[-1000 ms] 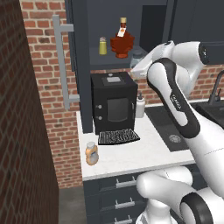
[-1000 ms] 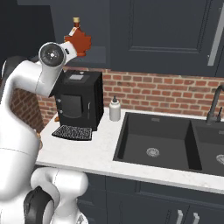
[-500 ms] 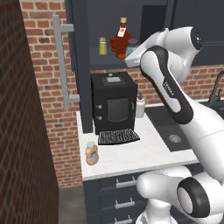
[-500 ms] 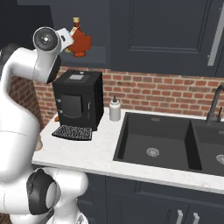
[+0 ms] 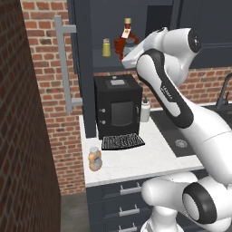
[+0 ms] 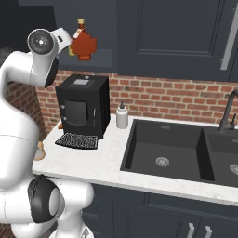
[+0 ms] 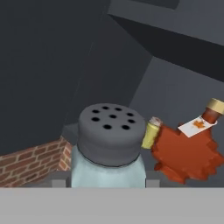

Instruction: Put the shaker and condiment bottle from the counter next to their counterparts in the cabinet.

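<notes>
Two counterparts sit on the cabinet shelf in the left base view: yellow-green shaker left of the red maple-leaf bottle, small gap between them. Blue-grey shaker is up at shelf height, in front of the maple-leaf bottle, partly hidden by the arm's wrist; gripper hidden there too. Cabinet door hangs open to the left, its bar handle well clear of the shelf. Condiment bottle stands on the counter below, near the front left corner, left of the coffee machine drip grille. White squeeze bottle just right of the machine.

Right base view: maple-leaf bottle at the shelf's front edge, wrist right beside it on the left. Shelf to the right of the bottle is bare. Sink basin is right of the squeeze bottle, well apart from the cabinet.

Hand view: gripper is clamped on the blue-grey shaker, a fingertip on either side of the glass body, perforated cap up toward the camera. Yellow-green shaker and maple-leaf bottle lie just beyond it, to its right in this tilted view. Dark cabinet wall behind, brick strip lower left.
</notes>
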